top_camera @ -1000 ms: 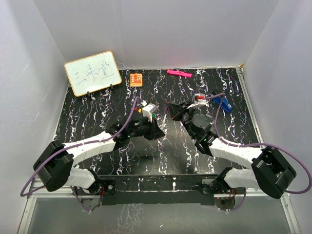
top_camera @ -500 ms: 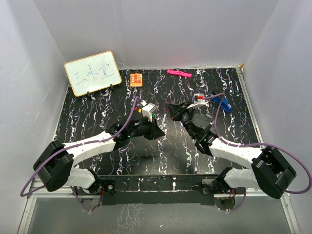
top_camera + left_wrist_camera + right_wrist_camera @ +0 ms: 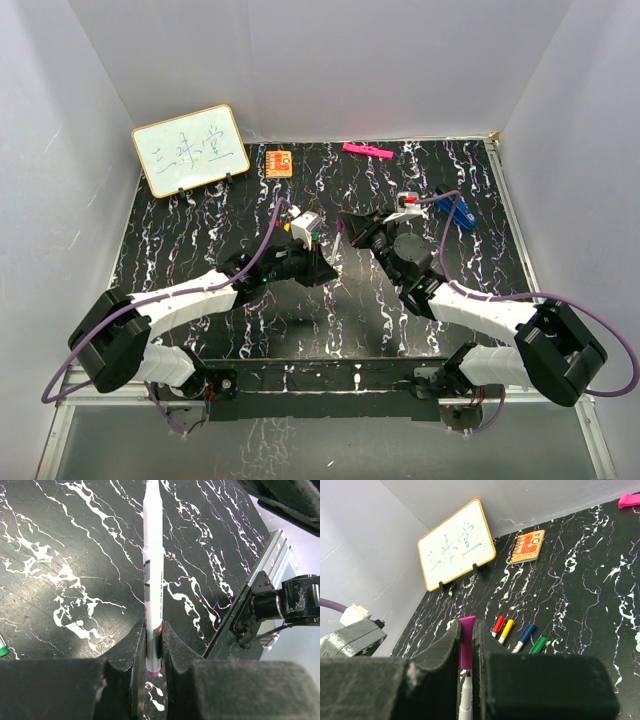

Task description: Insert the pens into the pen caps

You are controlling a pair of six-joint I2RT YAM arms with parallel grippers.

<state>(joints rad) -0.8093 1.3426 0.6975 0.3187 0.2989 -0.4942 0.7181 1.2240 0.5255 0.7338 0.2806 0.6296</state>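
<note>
The left claw [image 3: 152, 637] is clamped on a white-barrelled pen [image 3: 152, 555] with a purple end, held over the table [image 3: 60, 555]. The right claw [image 3: 465, 627] pinches the purple cap [image 3: 466, 645]. Behind it, a red pen [image 3: 498, 624], yellow pen [image 3: 506, 629], blue pen [image 3: 525, 634] and green pen [image 3: 539, 643] lie side by side on the table.

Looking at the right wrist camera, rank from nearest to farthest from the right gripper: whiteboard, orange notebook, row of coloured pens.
1. The row of coloured pens, on the table just beyond the right gripper, slightly right.
2. The orange notebook, farther back, centre-right.
3. The whiteboard, farthest, standing at the back left.
</note>
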